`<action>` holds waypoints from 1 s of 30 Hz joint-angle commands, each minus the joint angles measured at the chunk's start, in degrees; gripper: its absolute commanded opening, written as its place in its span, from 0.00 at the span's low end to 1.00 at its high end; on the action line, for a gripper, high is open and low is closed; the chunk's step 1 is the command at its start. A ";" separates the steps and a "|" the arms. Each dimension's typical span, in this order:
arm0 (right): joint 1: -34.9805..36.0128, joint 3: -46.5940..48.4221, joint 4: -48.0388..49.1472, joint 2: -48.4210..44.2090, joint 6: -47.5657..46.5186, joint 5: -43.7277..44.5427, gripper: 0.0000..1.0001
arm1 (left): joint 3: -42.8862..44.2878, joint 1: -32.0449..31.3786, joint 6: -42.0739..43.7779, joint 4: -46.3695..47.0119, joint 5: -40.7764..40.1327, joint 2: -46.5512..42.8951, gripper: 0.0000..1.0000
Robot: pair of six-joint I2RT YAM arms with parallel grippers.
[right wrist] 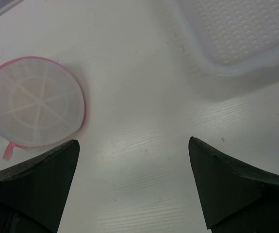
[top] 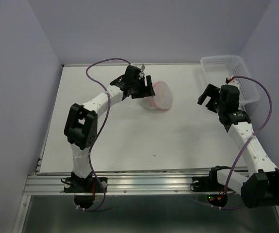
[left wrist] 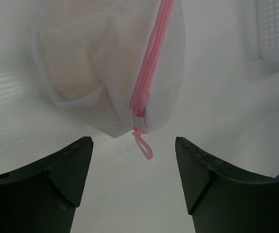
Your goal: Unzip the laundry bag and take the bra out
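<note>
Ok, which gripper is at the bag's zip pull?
The left gripper: its open jaws frame the pink pull. The right gripper hangs open beside the basket, away from the bag.

Zipped mesh laundry bag (top: 156, 96) encloses beige bra (left wrist: 73, 68).

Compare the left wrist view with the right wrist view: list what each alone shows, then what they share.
Left wrist only: the beige bra showing through the mesh of the laundry bag, seen edge-on. Right wrist only: the bag's round face with spoke-like ribs. Both: the bag, its pink pull tab, the white basket and the table.
</note>
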 commanded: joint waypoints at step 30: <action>5.02 -2.06 5.72 4.42 -5.20 -14.54 1.00 | 8.62 -0.28 -5.51 6.42 4.08 7.91 0.00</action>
